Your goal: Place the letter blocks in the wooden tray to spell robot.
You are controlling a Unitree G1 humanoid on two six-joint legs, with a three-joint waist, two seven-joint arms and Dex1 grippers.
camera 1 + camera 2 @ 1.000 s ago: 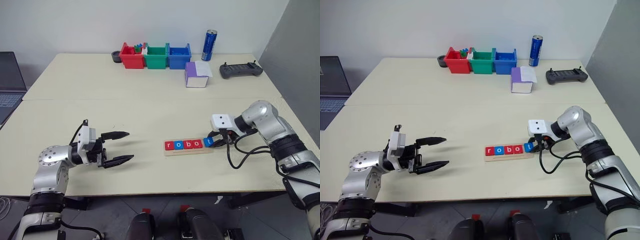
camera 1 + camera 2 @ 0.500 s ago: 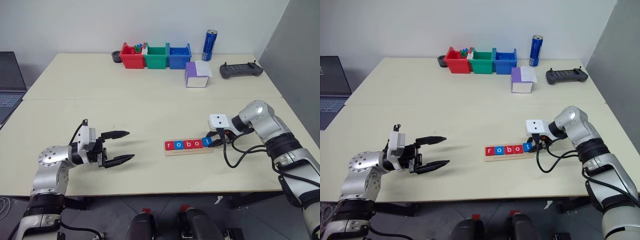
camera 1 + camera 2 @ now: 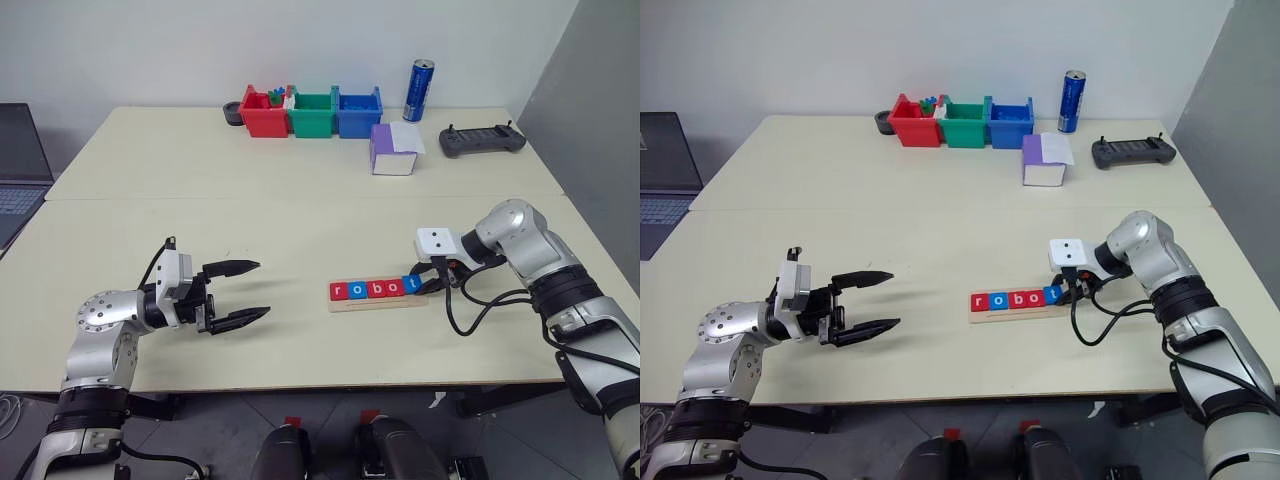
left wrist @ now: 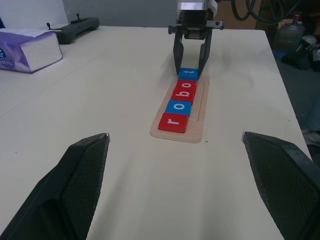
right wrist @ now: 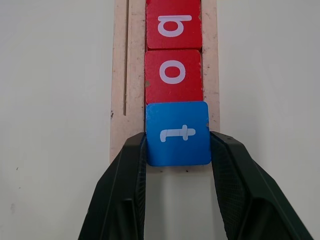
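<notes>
Gripping the blue t block (image 5: 177, 133) at the wooden tray's (image 5: 118, 75) end, the right pincer (image 5: 177, 150) clamps; left pincer (image 3: 238, 293) gapes.

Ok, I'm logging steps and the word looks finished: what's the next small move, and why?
Probably open the right pincer and back off: it is shut on the blue t block, which already sits last in the wooden tray after r, o, b, o.
</notes>
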